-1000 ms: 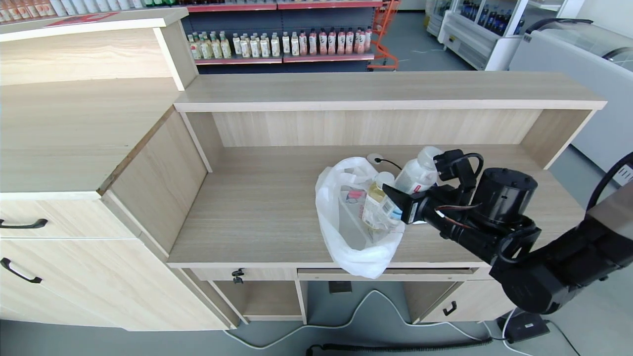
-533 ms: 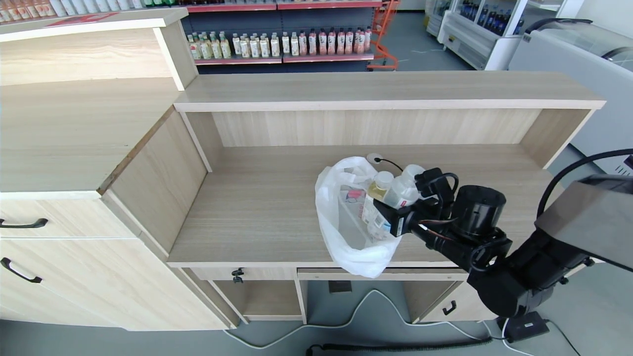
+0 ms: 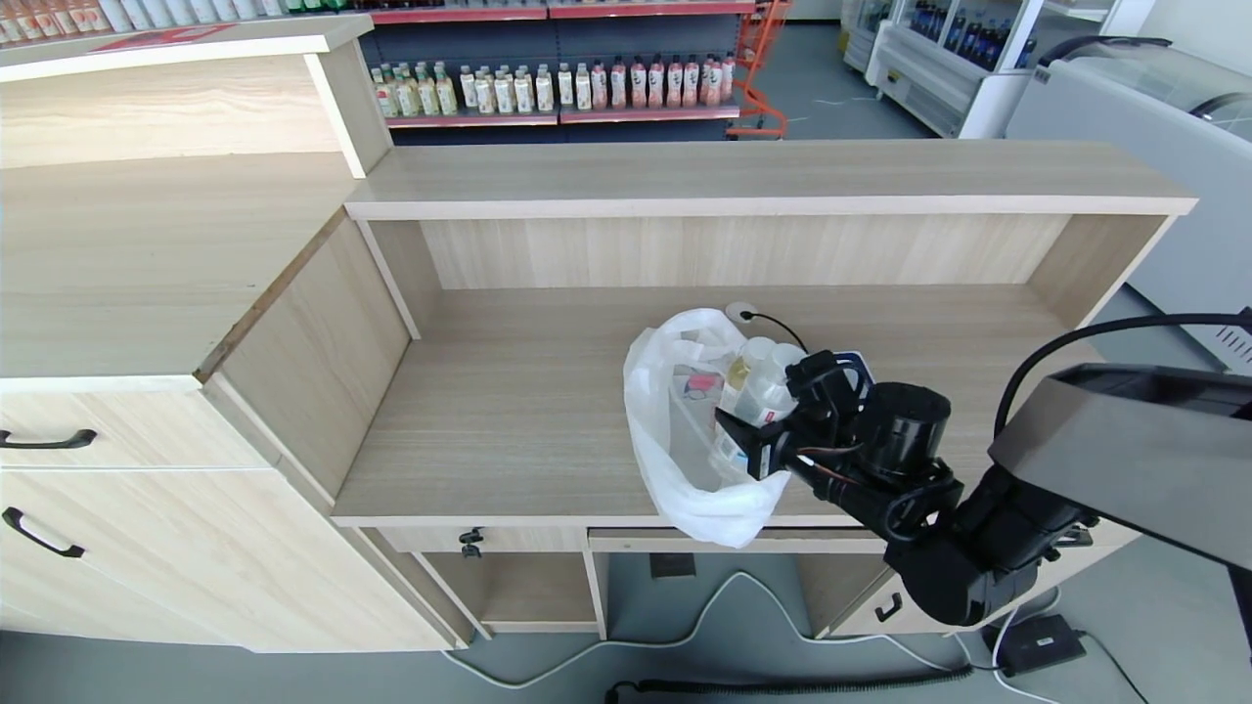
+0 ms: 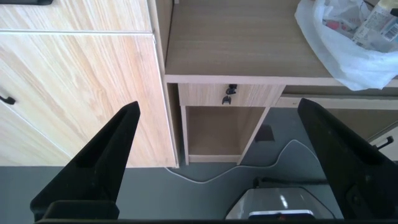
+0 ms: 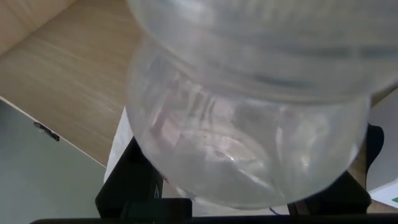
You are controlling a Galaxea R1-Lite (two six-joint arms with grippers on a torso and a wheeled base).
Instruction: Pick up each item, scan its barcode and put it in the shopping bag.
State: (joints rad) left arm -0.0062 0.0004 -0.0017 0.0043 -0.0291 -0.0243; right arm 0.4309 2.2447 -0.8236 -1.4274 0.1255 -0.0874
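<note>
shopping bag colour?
White, slightly see-through shopping bag; clearest in the head view.

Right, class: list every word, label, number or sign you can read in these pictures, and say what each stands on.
No text can be read.
Label on the clear bottle: too small.
Labels on the shelf bottles: too small.
The red sign on the counter top: blurred.
Print inside the shopping bag: too small.

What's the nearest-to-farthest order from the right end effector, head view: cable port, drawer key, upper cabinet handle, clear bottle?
1. clear bottle, held by right end effector
2. cable port, counter back
3. drawer key, under counter front
4. upper cabinet handle, far left
</note>
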